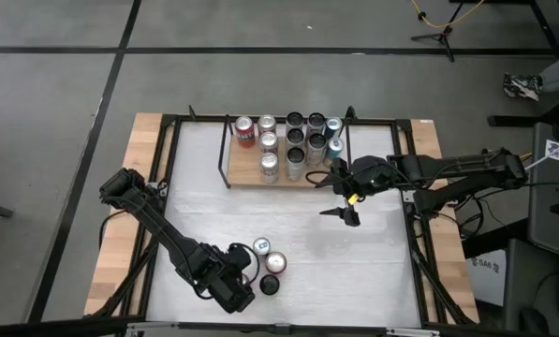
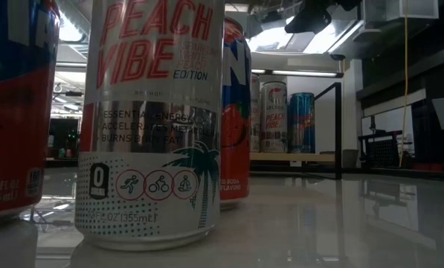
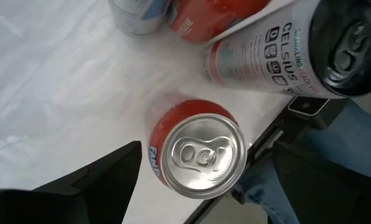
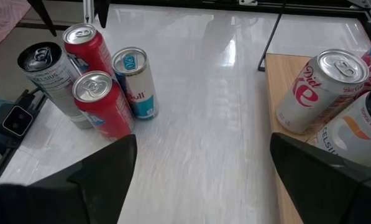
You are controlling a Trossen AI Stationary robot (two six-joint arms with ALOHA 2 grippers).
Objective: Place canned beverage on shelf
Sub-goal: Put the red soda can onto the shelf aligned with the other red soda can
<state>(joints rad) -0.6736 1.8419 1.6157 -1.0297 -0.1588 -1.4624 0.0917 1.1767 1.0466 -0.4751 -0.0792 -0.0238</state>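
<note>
I have the left claw (image 1: 244, 281) sitting wide open and empty at the bottom centre of the high view, right up against the cluster of four loose cans (image 1: 268, 264) on the white table (image 1: 373, 262). From its wrist camera I look straight down on a red soda can (image 3: 201, 154), with a dark-topped silver can (image 3: 297, 50) lying across the upper right of that picture; I judge the claw is lining up on one of them.

The right claw (image 1: 346, 198) is also wide and holds nothing. It hovers just right of centre in the high view, beside the right end of the shelf (image 1: 246, 175), which sits upper centre and already carries a crowd of cans (image 1: 293, 145).

My worry is the packing. The loose cans stand touching or nearly so, and a finger coming down between them could shove a neighbour over and send it rolling towards the near table edge. A grip that catches two cans at once would probably slip.

On the shelf, bare board shows mostly at the left front. A carried can could clip the thin black rod (image 1: 226, 150) there, or knock a standing can (image 1: 245, 131). The right arm parked close by also narrows my path.
</note>
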